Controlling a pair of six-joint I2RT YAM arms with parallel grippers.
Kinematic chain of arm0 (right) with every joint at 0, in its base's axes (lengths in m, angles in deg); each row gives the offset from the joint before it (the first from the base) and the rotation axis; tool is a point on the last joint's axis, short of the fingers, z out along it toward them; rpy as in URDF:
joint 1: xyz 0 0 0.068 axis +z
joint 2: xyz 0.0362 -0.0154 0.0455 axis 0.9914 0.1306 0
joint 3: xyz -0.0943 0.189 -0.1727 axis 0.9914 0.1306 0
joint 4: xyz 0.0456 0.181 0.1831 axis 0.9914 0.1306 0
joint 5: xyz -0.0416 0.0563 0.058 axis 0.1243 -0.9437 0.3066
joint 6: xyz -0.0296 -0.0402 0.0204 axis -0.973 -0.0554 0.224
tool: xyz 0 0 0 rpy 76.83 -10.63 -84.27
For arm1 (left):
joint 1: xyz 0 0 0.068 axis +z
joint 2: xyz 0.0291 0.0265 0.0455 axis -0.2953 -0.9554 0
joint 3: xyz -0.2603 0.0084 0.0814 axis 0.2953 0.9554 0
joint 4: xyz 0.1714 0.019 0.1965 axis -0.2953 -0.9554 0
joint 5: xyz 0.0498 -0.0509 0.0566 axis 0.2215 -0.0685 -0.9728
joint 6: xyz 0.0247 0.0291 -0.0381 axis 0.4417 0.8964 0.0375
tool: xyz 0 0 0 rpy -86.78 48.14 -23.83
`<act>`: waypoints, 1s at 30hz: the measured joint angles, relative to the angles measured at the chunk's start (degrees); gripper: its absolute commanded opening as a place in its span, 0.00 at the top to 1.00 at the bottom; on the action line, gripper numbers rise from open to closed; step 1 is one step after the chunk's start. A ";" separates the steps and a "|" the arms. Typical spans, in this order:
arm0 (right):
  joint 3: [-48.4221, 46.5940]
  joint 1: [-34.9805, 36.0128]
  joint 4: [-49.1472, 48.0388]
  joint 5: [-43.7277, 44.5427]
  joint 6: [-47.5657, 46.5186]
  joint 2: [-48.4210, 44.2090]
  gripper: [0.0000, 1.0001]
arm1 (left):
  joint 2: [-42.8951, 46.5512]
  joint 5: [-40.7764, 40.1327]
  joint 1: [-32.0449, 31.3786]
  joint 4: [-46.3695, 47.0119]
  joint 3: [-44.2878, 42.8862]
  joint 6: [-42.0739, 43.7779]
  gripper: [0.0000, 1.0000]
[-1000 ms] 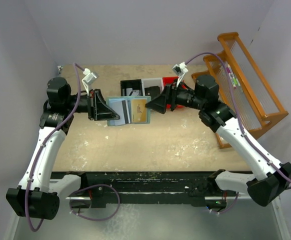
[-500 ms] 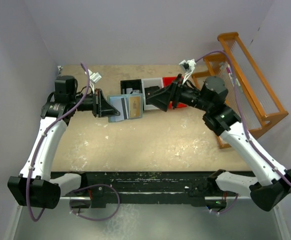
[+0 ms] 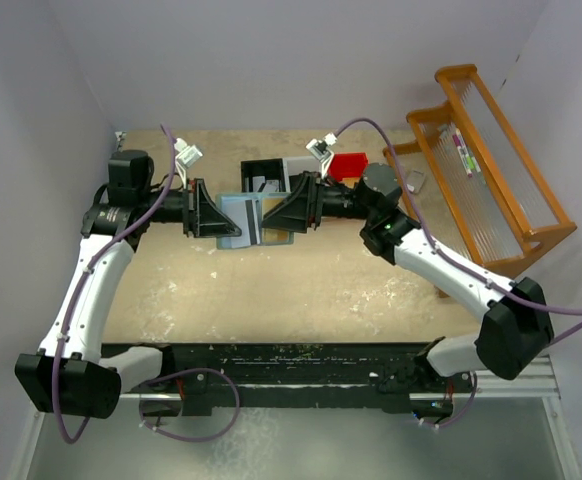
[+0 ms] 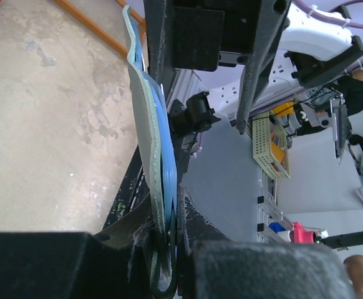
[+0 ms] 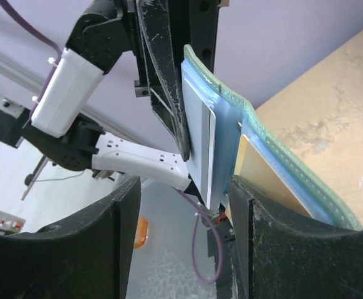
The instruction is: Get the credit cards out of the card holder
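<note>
We see the card holder held up between both arms, its cards not yet out.

The open teal card holder hangs edge-up above the far middle of the table, just in front of the black bin. The grey-white card and the tan-orange card sit in its slots; any print on them is too small for us to read. The left gripper is pressed together on the holder's left panel. The right gripper is spread wide, its fingers either side of the cards' edge. Half a second ago the right gripper was off to the right over the bins; it has since moved in, uncovering the red bin, while the holder has stayed put.
</note>
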 measured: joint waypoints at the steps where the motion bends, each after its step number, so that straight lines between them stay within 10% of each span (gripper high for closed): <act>1: 0.02 0.00 -1.57 -0.61 0.87 0.42 0.43 | 0.02 0.63 0.00 0.24 0.00 -0.37 1.00; 20: 0.42 4.15 -11.54 -1.14 6.25 4.85 0.97 | 0.72 4.52 0.00 2.27 0.00 -2.91 1.00; 30: 2.49 4.15 -18.53 -3.63 10.62 4.85 0.79 | 2.23 6.71 0.00 5.11 0.55 -5.55 1.00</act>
